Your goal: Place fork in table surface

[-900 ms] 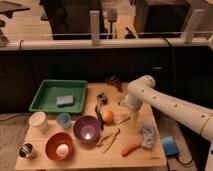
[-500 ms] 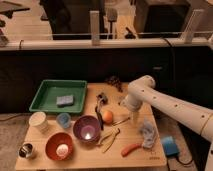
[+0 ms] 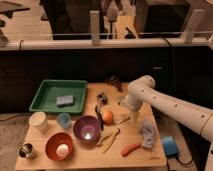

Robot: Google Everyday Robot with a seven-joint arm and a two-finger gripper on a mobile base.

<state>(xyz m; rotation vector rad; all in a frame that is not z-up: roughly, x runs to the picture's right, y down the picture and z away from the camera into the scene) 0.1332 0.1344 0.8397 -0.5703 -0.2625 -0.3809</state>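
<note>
**Counter** (image 3: 100, 160): light wood, carrying every item listed except the blue object. Positions are given from the orange (image 3: 107, 116), which sits near the counter's middle.

**End effector** (image 3: 134, 116): at the tip of the white arm (image 3: 165, 102), just right of the orange, low over the counter and pointing down. Whether it is apart or together cannot be told.

**Fork** (image 3: 121, 120): a thin pale utensil, taken to be the fork, lies between the orange and the end effector, close to the counter. Whether it rests on the wood or is held cannot be told.

**Other items:**
- A dark utensil (image 3: 100, 107) lies just left of the orange.
- The purple bowl (image 3: 86, 128) is left of it and nearer the camera.
- The red bowl (image 3: 59, 145) is further left and nearer still.
- The small blue cup (image 3: 63, 120) and the white cup (image 3: 39, 121) stand to the left.
- The metal cup (image 3: 26, 150) is far left, at the near corner.
- The green tray (image 3: 47, 97) is left and behind, holding a grey sponge (image 3: 65, 100).
- The grey cloth (image 3: 147, 132) is right and nearer, with a red item (image 3: 131, 149) beside it.
- The blue object (image 3: 168, 145) is far right.
</note>
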